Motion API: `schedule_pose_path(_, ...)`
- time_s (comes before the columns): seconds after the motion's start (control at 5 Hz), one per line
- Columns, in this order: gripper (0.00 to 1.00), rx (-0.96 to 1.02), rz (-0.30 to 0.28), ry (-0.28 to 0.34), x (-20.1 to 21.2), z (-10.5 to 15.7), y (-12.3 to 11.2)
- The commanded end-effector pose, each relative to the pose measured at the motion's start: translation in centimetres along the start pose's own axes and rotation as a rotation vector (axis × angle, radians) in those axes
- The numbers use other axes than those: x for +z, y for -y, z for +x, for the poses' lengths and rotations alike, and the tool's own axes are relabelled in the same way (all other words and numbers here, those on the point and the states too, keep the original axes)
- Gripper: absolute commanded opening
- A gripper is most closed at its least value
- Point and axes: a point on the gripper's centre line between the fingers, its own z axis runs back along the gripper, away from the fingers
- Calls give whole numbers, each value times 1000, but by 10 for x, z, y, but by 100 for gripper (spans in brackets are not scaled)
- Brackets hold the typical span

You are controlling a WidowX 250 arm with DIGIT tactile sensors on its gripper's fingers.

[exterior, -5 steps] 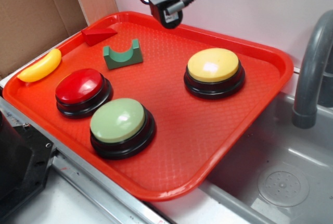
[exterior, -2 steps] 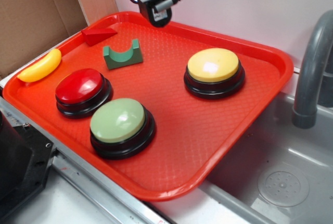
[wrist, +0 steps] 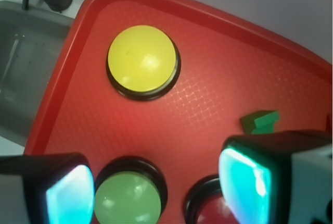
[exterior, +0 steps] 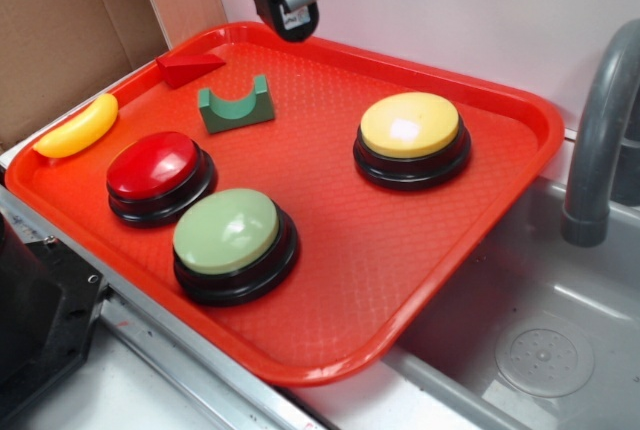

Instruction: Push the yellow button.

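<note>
The yellow button (exterior: 410,124) stands on the right half of the red tray (exterior: 520,150), its domed top on a black base. In the wrist view the yellow button (wrist: 142,60) lies at upper left, far from my fingertips. My gripper (exterior: 290,20) hangs high above the middle of the tray, well left of the button. In the wrist view my gripper (wrist: 156,193) is open and empty, its glowing cyan pads (wrist: 244,182) wide apart.
A pale green button (exterior: 227,232) and a red button (exterior: 153,164) stand at the tray's front left. A green arch block (exterior: 236,106), a red wedge (exterior: 190,66) and a yellow banana toy (exterior: 78,128) lie at the left. A sink (exterior: 540,350) and a grey faucet (exterior: 600,130) are to the right.
My gripper has moved up and to the left, away from the yellow button. The buttons and toys have not moved.
</note>
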Motion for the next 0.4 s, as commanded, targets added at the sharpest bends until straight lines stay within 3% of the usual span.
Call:
schedule_pose_path(0.0,100,5,22,70,25,-5,8)
schedule_pose_path(0.2,100,4,22,102,29,-8,9)
